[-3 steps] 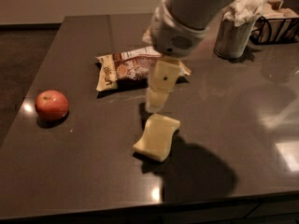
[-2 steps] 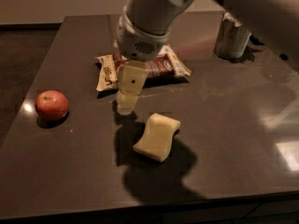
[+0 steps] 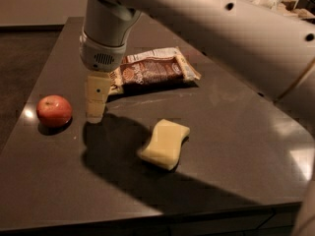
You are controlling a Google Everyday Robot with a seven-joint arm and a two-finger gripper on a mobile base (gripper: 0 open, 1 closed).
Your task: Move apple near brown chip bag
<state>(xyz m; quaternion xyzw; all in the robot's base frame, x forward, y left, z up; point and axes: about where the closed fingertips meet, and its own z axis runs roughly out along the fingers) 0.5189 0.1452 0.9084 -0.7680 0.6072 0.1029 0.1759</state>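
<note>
Hand (image 3: 96,100) low beside apple (image 3: 54,110) on worktop (image 3: 236,132); open or closed, cannot tell.
Could knock apple rolling off nearby edge, away from brown chip bag (image 3: 155,70), if lowered off-centre.

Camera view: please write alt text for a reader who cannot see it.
The robot's gripper hangs beside a small round red-orange apple on a dark table. A flat brown chip bag lies farther back, a pale yellow sponge nearer.
</note>
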